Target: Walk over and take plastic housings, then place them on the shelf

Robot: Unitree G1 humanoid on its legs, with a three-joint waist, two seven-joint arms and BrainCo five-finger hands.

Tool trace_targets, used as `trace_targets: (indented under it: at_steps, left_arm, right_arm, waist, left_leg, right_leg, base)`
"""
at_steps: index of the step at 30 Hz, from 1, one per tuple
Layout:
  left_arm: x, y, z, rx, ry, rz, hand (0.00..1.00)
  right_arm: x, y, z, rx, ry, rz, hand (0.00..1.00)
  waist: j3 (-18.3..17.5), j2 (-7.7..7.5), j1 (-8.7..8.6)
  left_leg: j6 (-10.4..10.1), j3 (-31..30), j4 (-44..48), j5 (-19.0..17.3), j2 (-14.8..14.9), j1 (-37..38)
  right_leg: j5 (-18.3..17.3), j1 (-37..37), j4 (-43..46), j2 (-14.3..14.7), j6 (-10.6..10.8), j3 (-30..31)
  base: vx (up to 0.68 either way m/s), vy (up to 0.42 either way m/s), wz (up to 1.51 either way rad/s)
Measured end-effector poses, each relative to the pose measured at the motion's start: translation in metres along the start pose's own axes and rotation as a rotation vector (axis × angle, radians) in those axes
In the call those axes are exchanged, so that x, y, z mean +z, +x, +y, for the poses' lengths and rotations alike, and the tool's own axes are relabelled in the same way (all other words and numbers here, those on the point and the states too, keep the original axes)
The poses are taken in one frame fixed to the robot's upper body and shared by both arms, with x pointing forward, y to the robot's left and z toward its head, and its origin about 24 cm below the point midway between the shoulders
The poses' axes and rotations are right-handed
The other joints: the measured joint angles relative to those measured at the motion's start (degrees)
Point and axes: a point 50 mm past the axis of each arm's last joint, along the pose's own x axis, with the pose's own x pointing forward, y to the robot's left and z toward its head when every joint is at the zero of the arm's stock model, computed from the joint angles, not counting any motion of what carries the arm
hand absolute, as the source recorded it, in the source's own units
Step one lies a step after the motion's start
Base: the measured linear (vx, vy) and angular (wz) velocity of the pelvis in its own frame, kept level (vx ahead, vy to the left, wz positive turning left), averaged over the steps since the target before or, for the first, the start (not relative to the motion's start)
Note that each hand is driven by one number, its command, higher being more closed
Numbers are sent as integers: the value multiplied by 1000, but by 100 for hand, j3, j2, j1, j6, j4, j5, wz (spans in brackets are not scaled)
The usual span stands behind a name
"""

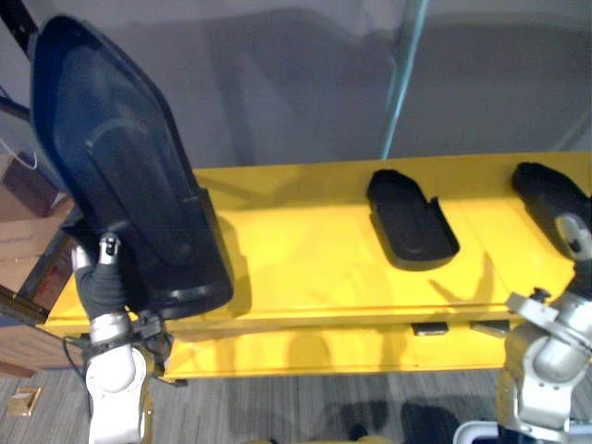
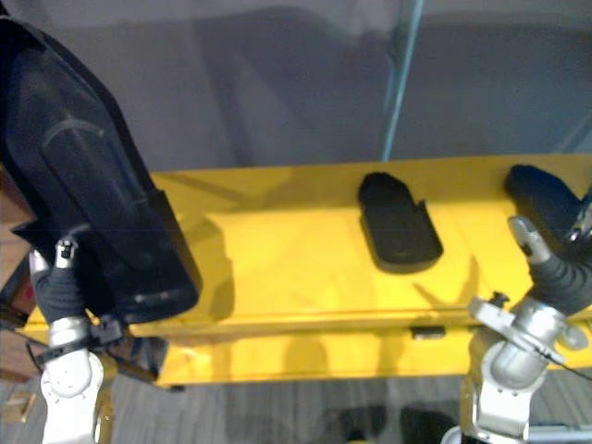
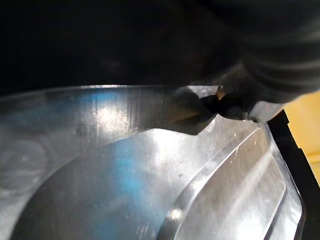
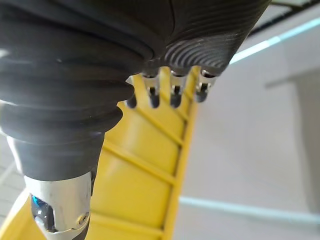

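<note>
Black plastic housing (image 1: 120, 166) was carried upright by the left hand (image 1: 102, 282) over the yellow shelf (image 1: 296, 250), grip not discernible. Right hand (image 2: 560, 273) fingers (image 4: 174, 91) were held straight, near a second housing (image 2: 541, 199).

Three dark plastic housings in all: the left housing (image 1: 120, 166), largest in view at the left of the frame; the middle housing (image 1: 410, 219), just right of centre; and the right housing (image 1: 548, 194), cut by the right edge. One yellow shelf (image 1: 296, 250) runs across the middle of the frame. Two robot hands: the left hand (image 1: 100, 282) at lower left, the right hand (image 2: 558, 273) at lower right. One pale teal post (image 1: 404, 79) stands right of centre at the top. Two small dark tabs sit on the shelf's front edge. One small tan square (image 1: 23, 400) lies in the bottom left corner. Brown cardboard (image 1: 26, 245) shows at the left edge; how many boxes cannot be told
</note>
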Motion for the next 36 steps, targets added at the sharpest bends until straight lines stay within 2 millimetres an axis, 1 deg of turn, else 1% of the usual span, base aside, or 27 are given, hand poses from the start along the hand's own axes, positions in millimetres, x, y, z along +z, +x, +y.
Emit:
trace_targets:
  at_steps: [2, 4, 6, 9, 11, 13, 14, 16, 19, 21, 22, 23, 25, 27, 29, 30, 33, 34, 35, 36]
  left_arm:
    - [4, 1, 0, -7, -4, -16, 100]
    - [5, 4, -4, -30, -16, -26, 100]
    - [7, 7, -9, -52, -37, -31, 100]
    - [8, 12, -18, -85, -93, -26, 100]
    - [8, 14, -24, -117, -104, -22, 100]
    - [6, 14, -30, -159, -109, -6, 100]
    - [5, 15, -32, -177, -109, 2, 100]
    - [-1, 19, -45, -252, -107, 27, 100]
    - [-9, 21, -58, -311, -112, 70, 100]
    - [-21, 24, -75, -375, -116, 143, 100]
    - [-25, 24, -79, -384, -123, 167, 100]
    - [-34, 25, -86, -397, -122, 230, 100]
    - [-42, 25, -93, -413, -112, 282, 100]
    - [-58, 23, -108, -459, -81, 386, 100]
    - [-68, 23, -117, -484, -59, 442, 100]
    - [-78, 25, -121, -492, -33, 500, 100]
    - [-94, 29, -122, -461, 34, 590, 100]
    - [-103, 31, -121, -445, 95, 638, 100]
    - [-107, 31, -120, -441, 115, 660, 100]
    - [-114, 32, -119, -433, 172, 698, 100]
  right_arm:
    - [-6, -1, 4, 22, 19, 44, 0]
    - [-17, 1, 11, 48, 52, 93, 0]
    - [-23, 2, 13, 68, 57, 125, 0]
    - [-25, 2, 13, 69, 66, 138, 0]
    - [-25, 2, 13, 70, 65, 138, 0]
    - [-25, 2, 13, 64, 64, 138, 0]
    - [-26, 2, 12, 59, 62, 139, 0]
    - [-26, 2, 12, 45, 56, 140, 0]
    - [-30, 3, 11, 21, 37, 146, 0]
    - [-28, 6, 9, 9, 19, 132, 0]
    - [-28, 7, 9, 10, 11, 127, 0]
    - [-26, 11, 9, 13, -8, 107, 0]
    - [-24, 15, 8, 19, -21, 87, 0]
    - [-21, 19, 3, 4, -49, 66, 0]
    - [-19, 21, -2, -15, -61, 57, 0]
    - [-18, 23, -4, -15, -71, 52, 0]
    - [-17, 25, -5, -2, -86, 49, 0]
    - [-17, 26, -6, 6, -90, 50, 0]
    - [-16, 26, -6, 9, -92, 51, 0]
    - [-16, 26, -7, 14, -96, 52, 0]
  waist:
    - [0, 1, 47]
    - [14, 11, 100]
    - [14, 11, 105]
    - [14, 11, 81]
    - [14, 11, 38]
    - [14, 12, -49]
    - [15, 12, -58]
    - [14, 12, -79]
    - [14, 12, -76]
    - [5, 27, -148]
    - [5, 27, -178]
    - [4, 25, -245]
    - [4, 24, -317]
    - [1, 24, -397]
    - [1, 19, -463]
    - [0, 17, -545]
    - [-4, -2, -635]
    - [-2, -30, -696]
    - [-1, -43, -729]
    - [-2, -68, -792]
  left_leg:
    - [0, -30, 25, 0, -2, -72]
    - [0, -28, 27, 0, 6, -93]
    - [0, -19, 16, 0, 5, -84]
    - [0, 41, -3, -1, 13, -61]
    - [0, 67, -9, -1, 18, -48]
    - [0, 91, -16, -1, 22, -8]
    - [0, 95, -19, -1, 25, 13]
    - [-3, 115, -22, -3, 34, 73]
    - [-3, 228, -33, -3, 48, 122]
    - [-3, 275, -30, -2, 45, 130]
    - [-3, 288, -29, -3, 46, 134]
    - [-3, 375, -31, -3, 60, 143]
    - [-3, 450, -32, -2, 68, 116]
    - [-4, 565, -41, -3, 78, 162]
    - [-5, 603, -41, -4, 82, 159]
    - [-6, 652, -41, -5, 86, 174]
    - [-17, 807, -59, -14, 114, 195]
    - [-17, 904, -70, -14, 131, 209]
    - [-17, 923, -76, -14, 133, 215]
    - [-17, 969, -81, -14, 143, 217]
  right_leg:
    - [43, -3, -78, 1, 5, -32]
    - [132, 14, -187, 3, 1, -136]
    - [141, 23, -209, 1, 2, -133]
    - [144, 15, -209, -3, 5, -109]
    - [149, 15, -208, -3, 5, -98]
    - [149, 34, -206, -3, 6, -77]
    - [149, 52, -206, -1, 6, -74]
    - [150, 104, -210, 8, 5, -64]
    - [175, 99, -228, 22, -4, 21]
    - [212, 93, -250, 22, -3, 57]
    - [218, 91, -251, 25, -4, 71]
    - [250, 51, -257, 42, -11, 164]
    - [296, -7, -273, 52, -8, 246]
    - [335, -12, -297, 70, -1, 351]
    - [378, -14, -341, 83, -2, 386]
    - [399, -25, -346, 115, -1, 441]
    - [441, -94, -363, 120, -18, 600]
    - [478, -116, -399, 137, -23, 684]
    - [491, -116, -418, 141, -27, 703]
    - [502, -144, -419, 156, -33, 757]
  base:
    - [26, -12, 8]
    - [0, 0, 0]
    - [17, -2, -4]
    - [12, 5, -8]
    - [-1, 2, -7]
    - [-5, 1, -5]
    - [-10, -2, -4]
    - [-26, -6, -5]
    - [-29, -5, -17]
    - [-21, -4, -14]
    - [-21, -5, -17]
    - [-19, -9, -29]
    - [-15, -10, -24]
    - [-11, -2, -22]
    - [-18, -22, -19]
    - [-29, -32, -18]
    - [-42, -6, -32]
    - [-30, -12, -25]
    - [-31, -17, -28]
    - [-17, -15, -22]
